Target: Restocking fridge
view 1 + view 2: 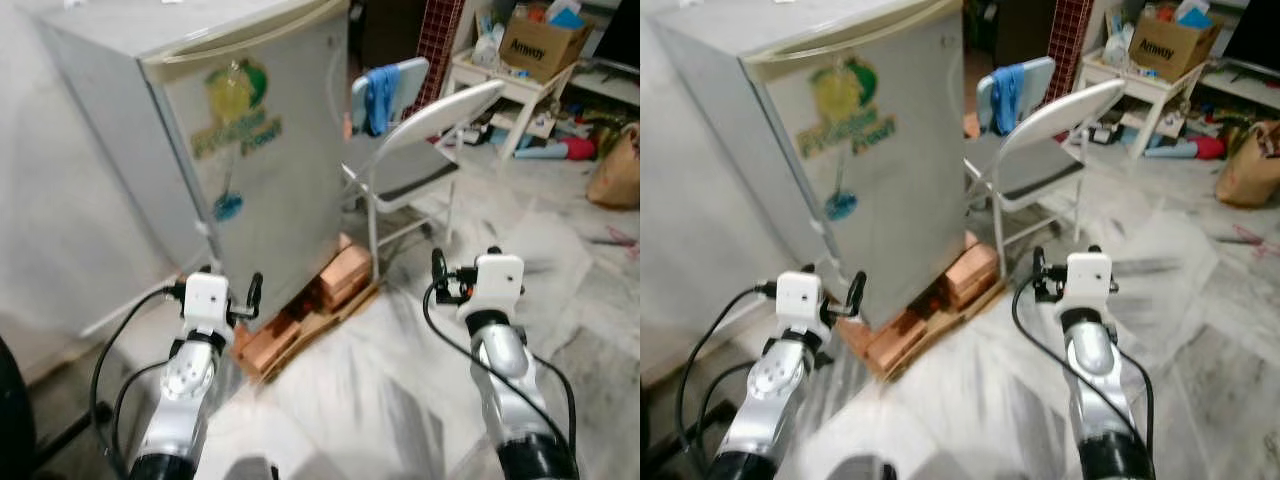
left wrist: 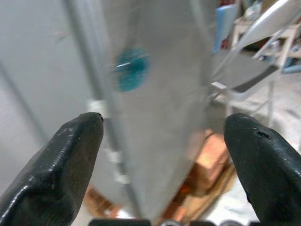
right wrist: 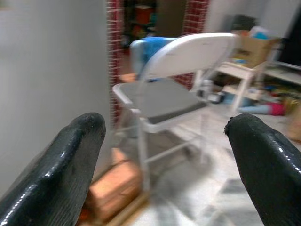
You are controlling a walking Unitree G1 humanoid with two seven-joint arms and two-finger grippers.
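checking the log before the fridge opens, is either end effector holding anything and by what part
Nothing is held. The left end effector is open facing the closed fridge, and the right end effector is open facing the folding chair.

We are holding the left gripper with fingers spread wide, facing the grey fridge door edge ahead; bricks are lying beyond, underneath it.
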